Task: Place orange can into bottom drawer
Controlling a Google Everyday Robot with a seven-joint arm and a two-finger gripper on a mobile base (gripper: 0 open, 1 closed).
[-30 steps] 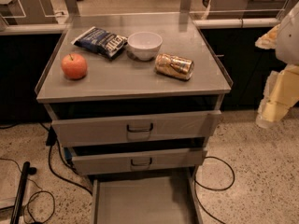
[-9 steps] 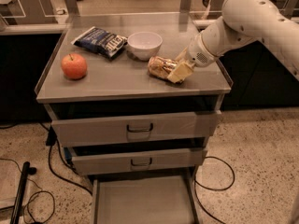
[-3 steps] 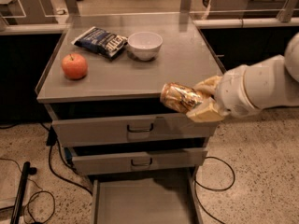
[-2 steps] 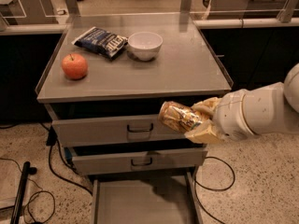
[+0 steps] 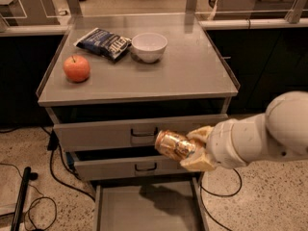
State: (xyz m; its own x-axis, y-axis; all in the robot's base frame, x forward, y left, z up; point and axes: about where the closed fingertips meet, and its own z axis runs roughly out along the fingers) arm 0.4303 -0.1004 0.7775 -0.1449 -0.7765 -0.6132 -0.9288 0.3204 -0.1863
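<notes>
We are in the carrying step. Our tool (image 5: 195, 149) is clenched on the orange can (image 5: 173, 145), which it holds on its side in the air. The can hangs in front of the two handled drawer fronts and above the open bottom drawer (image 5: 144, 211), touching neither. Its shadow falls on the drawer's grey floor.

As we judge it, the next move is to lower the can further and bring it over the middle of the floor. It needs to clear the drawer's right wall, and only then should we let go. Because the can lies on its side, we expect it may roll once freed, so a low release looks wise.

Ten seconds ago the can lay on the surface (image 5: 192, 76) to the right of the bowl (image 5: 149, 46), and that spot is now bare. Within the last second we have brought the can lower and a little leftward. The apple (image 5: 77, 68) and the snack bag (image 5: 103, 42) have not moved.
</notes>
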